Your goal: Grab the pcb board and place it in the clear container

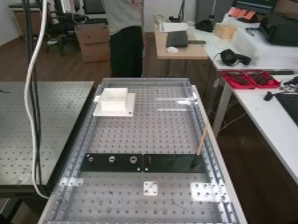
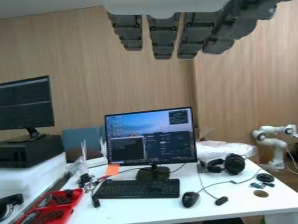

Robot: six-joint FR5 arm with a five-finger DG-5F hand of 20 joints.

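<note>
We see the hand point(image 2: 163, 36) in the wrist view, its fingers straight and apart. We cannot tell for certain which piece is the pcb board. On the worktop point(image 1: 143, 135), a white block point(image 1: 114, 99) sits on a white plate point(image 1: 124, 111) near the far left corner. Two dark plates point(image 1: 112, 162) point(image 1: 166, 163) lie end to end across it, a thin stick point(image 1: 201, 142) tilted at the right one.

Robot hand point(image 2: 163, 37) open in the wrist view, dark fingers side by side, apparently straight and relaxed.
</note>
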